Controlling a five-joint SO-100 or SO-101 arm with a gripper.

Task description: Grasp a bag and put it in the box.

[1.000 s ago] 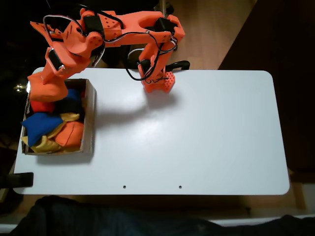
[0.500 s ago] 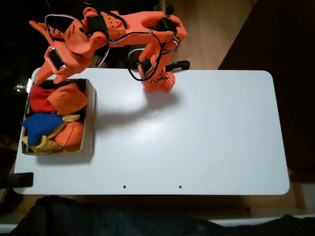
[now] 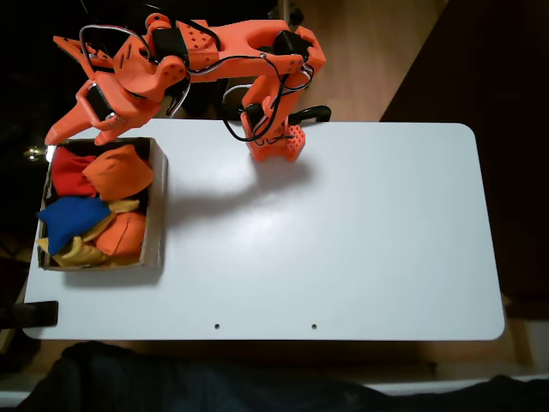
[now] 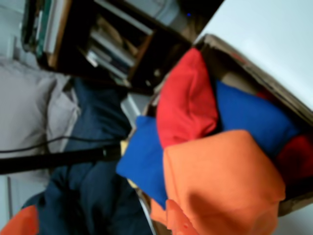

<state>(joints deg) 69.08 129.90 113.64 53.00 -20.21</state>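
Now that the bag [image 3: 118,170] has dropped from my pincer [image 3: 64,131] into the box [image 3: 158,206] at nine o'clock on the desk [image 3: 343,232], my jaws hang spread and empty.

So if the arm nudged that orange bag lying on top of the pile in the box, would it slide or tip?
The orange bag looks soft and creased, so it would probably dent and slump rather than tip. It lies on other bags at the far end of the box, whose wall would likely stop a slide. Its fabric looks matte, probably not slippery.
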